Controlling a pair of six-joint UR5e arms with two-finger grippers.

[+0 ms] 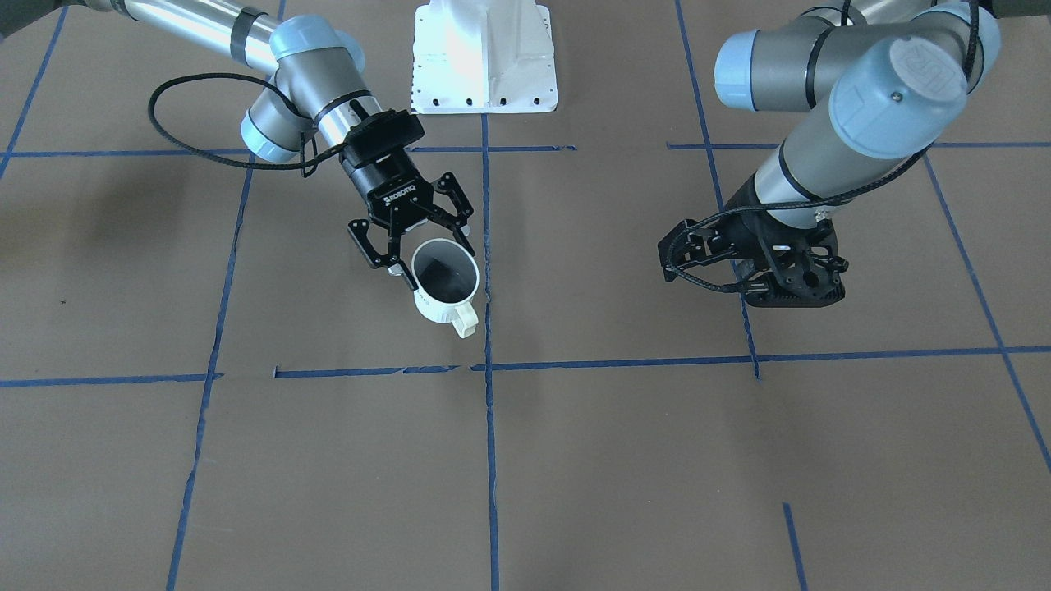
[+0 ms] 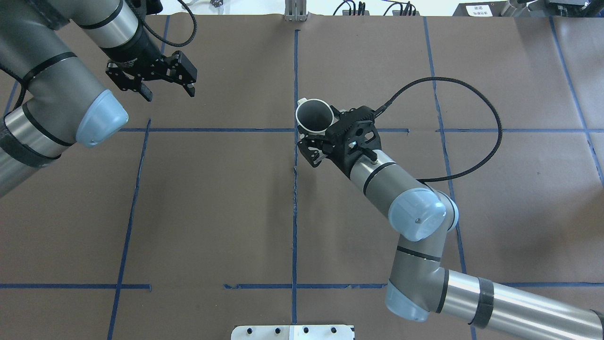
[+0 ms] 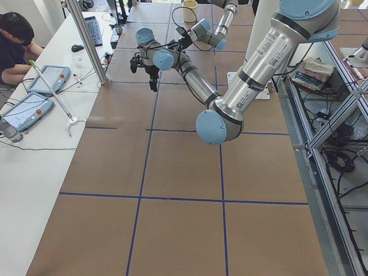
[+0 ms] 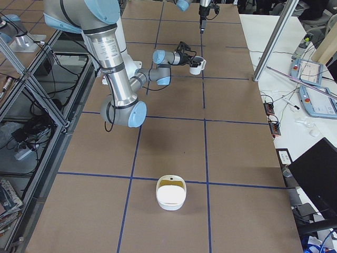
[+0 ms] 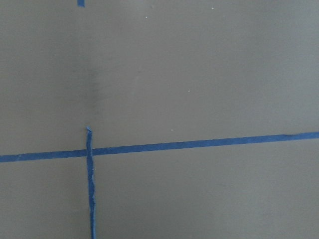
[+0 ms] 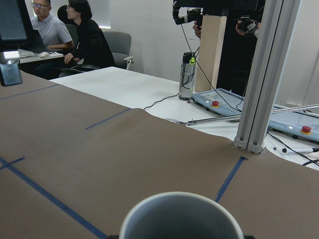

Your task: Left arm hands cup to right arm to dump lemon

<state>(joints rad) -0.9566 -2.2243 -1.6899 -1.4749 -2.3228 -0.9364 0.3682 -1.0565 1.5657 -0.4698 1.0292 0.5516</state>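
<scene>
The cream-white cup (image 1: 443,283) stands upright, mouth up, with its handle pointing away from the robot. It sits between the wide-spread fingers of my right gripper (image 1: 437,263), which closes on its sides from behind. It also shows in the overhead view (image 2: 313,115), with the right gripper (image 2: 318,127) beside it, and its rim fills the bottom of the right wrist view (image 6: 179,216). Its inside looks dark grey; the lemon is hidden. My left gripper (image 2: 169,93) is open and empty, far off over the table's left part, pointing down.
Brown paper with blue tape lines (image 1: 489,365) covers the table. A white container (image 4: 171,192) with a yellowish inside stands at the table's end on my right. The robot's white base (image 1: 484,57) is at the back. Operators and tablets are beyond the far edge.
</scene>
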